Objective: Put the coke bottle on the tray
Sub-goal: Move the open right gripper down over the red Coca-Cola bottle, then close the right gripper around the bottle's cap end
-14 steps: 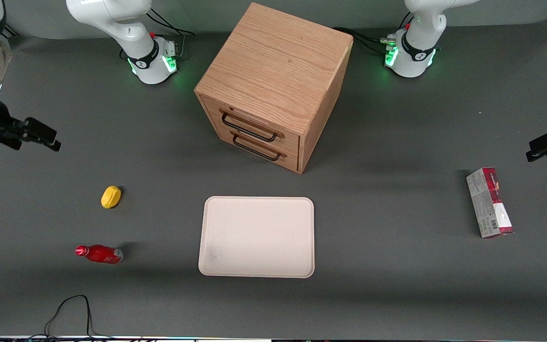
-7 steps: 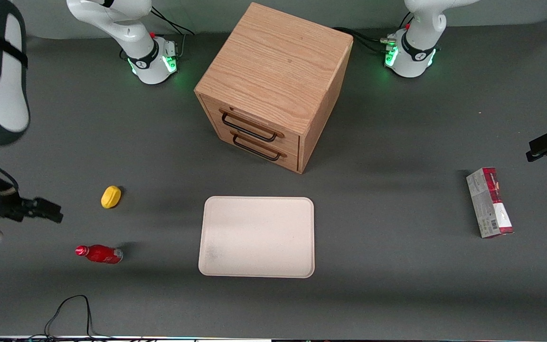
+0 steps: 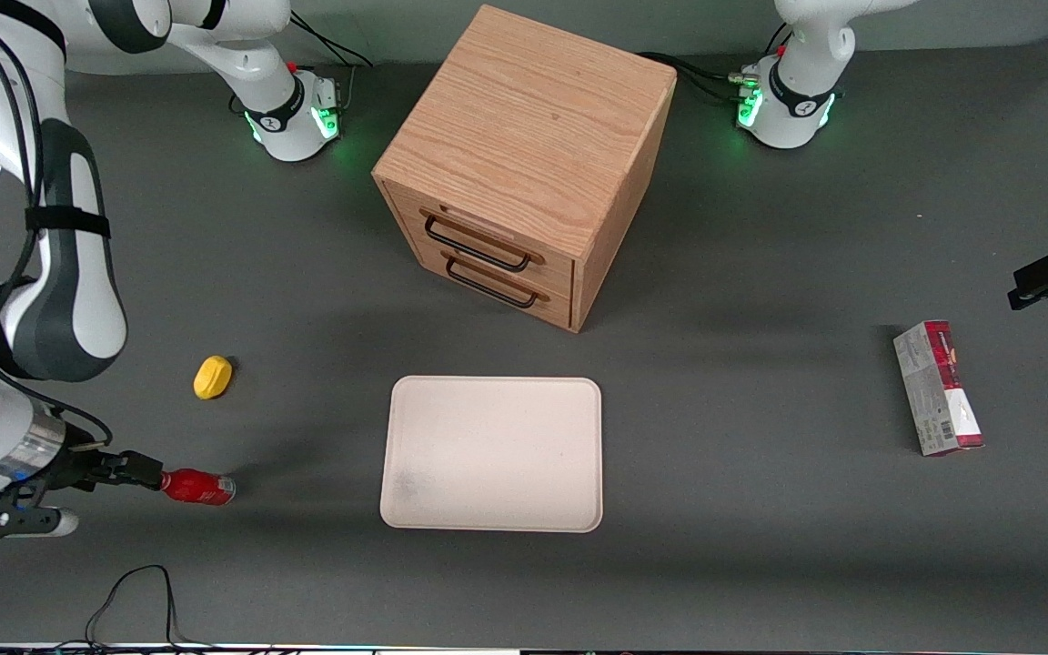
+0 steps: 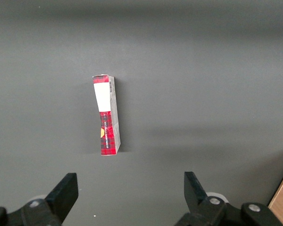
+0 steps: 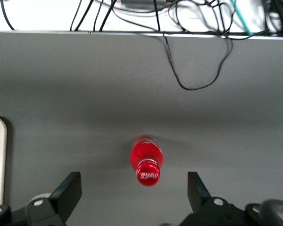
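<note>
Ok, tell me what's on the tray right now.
Nothing: the tray is bare cream surface, all in view. The coke bottle lies on its side on the table toward the working arm's end, with the open gripper above its cap end, not yet gripping it.

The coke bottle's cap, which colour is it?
Red, with white lettering; the coke bottle shows best in the right wrist view.
</note>
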### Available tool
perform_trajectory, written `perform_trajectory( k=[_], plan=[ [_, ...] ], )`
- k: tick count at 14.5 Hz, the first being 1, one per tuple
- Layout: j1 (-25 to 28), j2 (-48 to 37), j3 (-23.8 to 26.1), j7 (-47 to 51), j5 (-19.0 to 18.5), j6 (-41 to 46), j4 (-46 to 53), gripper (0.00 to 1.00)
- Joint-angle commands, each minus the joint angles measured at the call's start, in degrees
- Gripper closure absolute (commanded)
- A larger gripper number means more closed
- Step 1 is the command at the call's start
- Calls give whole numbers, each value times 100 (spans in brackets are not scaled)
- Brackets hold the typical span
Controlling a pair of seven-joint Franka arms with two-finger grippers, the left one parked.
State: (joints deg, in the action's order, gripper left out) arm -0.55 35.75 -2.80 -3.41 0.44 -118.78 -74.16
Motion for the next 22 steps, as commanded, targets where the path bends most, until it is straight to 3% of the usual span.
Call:
perform_trajectory(
  k=[1, 9, 12, 16, 17, 22],
  plan=[
    [-147, 265, 139, -309, 17, -31, 192, 1],
    [-200, 485, 139, -704, 18, -269, -90, 2],
    [-209, 503, 139, -705, 26, -269, -98, 26],
    [-209, 538, 139, -705, 26, -260, -98, 94],
    [-209, 538, 139, -696, 26, -260, -98, 100],
    [-209, 407, 139, -626, 404, -173, -2, 100]
  ],
)
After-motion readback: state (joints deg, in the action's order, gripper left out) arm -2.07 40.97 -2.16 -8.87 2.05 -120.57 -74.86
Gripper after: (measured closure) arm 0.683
